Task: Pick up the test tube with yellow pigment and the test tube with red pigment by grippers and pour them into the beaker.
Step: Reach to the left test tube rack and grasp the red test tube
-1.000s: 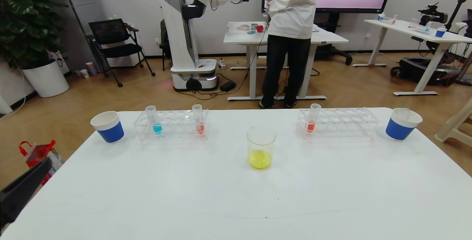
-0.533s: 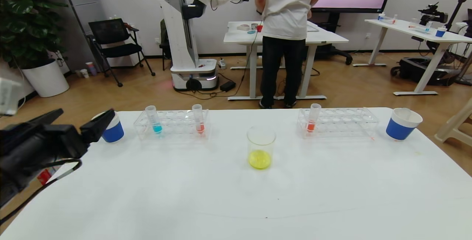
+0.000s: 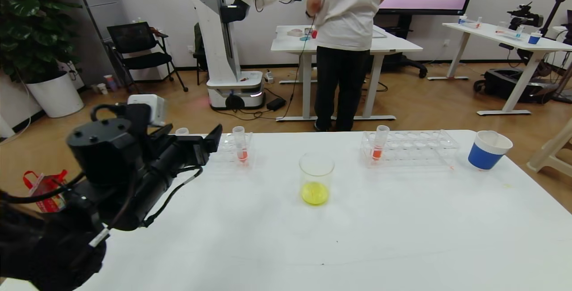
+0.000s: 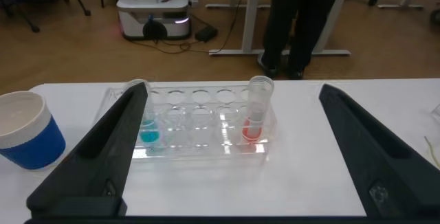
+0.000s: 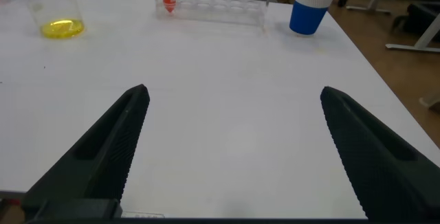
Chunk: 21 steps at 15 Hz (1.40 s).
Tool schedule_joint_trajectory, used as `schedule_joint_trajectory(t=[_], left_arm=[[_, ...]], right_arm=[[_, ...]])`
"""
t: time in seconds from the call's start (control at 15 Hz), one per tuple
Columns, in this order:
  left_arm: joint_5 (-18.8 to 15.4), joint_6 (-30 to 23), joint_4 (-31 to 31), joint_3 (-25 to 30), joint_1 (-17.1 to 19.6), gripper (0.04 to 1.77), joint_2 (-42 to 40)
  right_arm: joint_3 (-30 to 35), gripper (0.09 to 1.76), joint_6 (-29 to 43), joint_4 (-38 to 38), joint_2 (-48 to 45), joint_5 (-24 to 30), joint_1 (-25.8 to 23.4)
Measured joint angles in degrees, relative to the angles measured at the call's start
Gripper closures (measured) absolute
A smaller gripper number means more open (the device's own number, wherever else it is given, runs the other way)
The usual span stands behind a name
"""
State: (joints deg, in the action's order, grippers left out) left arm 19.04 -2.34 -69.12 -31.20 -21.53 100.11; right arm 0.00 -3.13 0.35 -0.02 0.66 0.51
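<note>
**Left arm lines up on the red tube; yellow liquid already in the beaker**

A white tabletop carries a clear beaker near its middle, with yellow liquid pooled in the bottom. No yellow-filled tube is visible in any view, so the yellow pour looks done, and the step in hand appears to be fetching the test tube with red pigment.

That tube stands upright in a clear rack at the far left side of the tabletop, its long axis vertical, open mouth up, tapered tip down with the red liquid settled there. A blue-liquid tube shares the rack, well apart from it. A second red-filled tube stands upright in another rack to the right; which of the two is the coral-red one cannot be told.

The left gripper hovers just short of the left rack, fingers wide apart and holding nothing, the tube framed between them. Next it likely needs to advance and close on the tube's upper part.

The right gripper sits low near the tabletop's front edge, fingers apart and empty.
</note>
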Motion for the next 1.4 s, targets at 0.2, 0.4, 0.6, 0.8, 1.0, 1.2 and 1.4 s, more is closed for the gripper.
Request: schedule_joint_trajectory(t=[0.2,0.4,0.6,0.8,1.0,1.2,1.4], left_arm=[[1.96,-0.07,-3.40,-4.46,-2.52,0.07,8.30],[3.15,-0.13,-6.75,-8.52,-3.13,0.07,15.87],[3.22,-0.18,-10.56,-11.30,-3.13,0.07,22.41],[3.12,-0.09,-11.03,-15.66,-2.67,0.07,27.12],[3.01,0.22,-10.78,-20.81,-2.15,0.07,30.54],[2.89,0.23,-10.75,-24.34,-1.23,0.07,33.44],[2.78,0.06,-10.90,-25.99,-0.71,0.07,34.97]], right_arm=[[0.00,0.11,0.00,0.00,0.00,0.00,0.00],[0.00,0.11,0.00,0.00,0.00,0.02,0.00],[0.00,0.11,0.00,0.00,0.00,0.02,-0.02],[0.00,0.11,0.00,-0.02,0.00,0.02,0.00],[0.00,0.11,0.00,-0.02,0.00,0.00,0.00],[0.00,0.11,0.00,0.00,0.00,0.00,0.00],[0.00,0.11,0.02,-0.02,0.00,0.02,0.00]])
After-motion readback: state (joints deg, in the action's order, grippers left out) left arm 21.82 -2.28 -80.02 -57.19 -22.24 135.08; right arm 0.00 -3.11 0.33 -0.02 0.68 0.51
